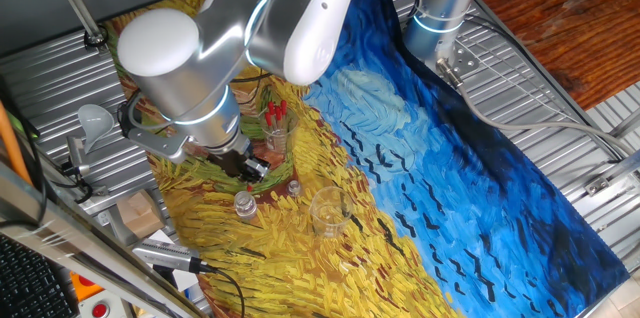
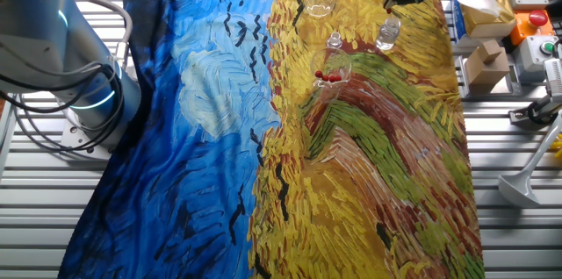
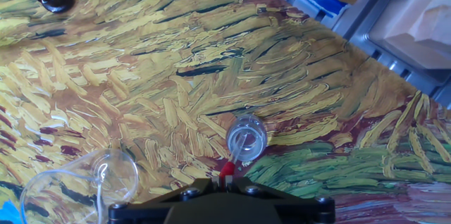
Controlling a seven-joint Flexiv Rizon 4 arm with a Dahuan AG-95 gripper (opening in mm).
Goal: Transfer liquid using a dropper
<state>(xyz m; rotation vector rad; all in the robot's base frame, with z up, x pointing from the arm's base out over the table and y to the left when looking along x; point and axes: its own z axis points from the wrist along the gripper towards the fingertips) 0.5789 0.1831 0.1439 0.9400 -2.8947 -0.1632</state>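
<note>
— What has the claw (image 3: 227, 179) got?

— It is clamped on the dropper (image 3: 235, 152) by its red rubber bulb; the slim clear stem points down into a small round clear vial (image 3: 246, 139) right beneath.

— And nearby?

— A wide clear glass beaker (image 1: 328, 210) stands just beside the vial, and another beaker (image 1: 276, 130) holds several red-bulbed droppers.

— The surface?

— The table (image 2: 369, 165) wears a cloth printed with thick painted strokes, yellow wheat against swirling blue. I can read no writing.

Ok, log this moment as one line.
tool: shut on dropper | dropper tip: in small vial | beaker: beside vial | spare droppers: in cup
</note>
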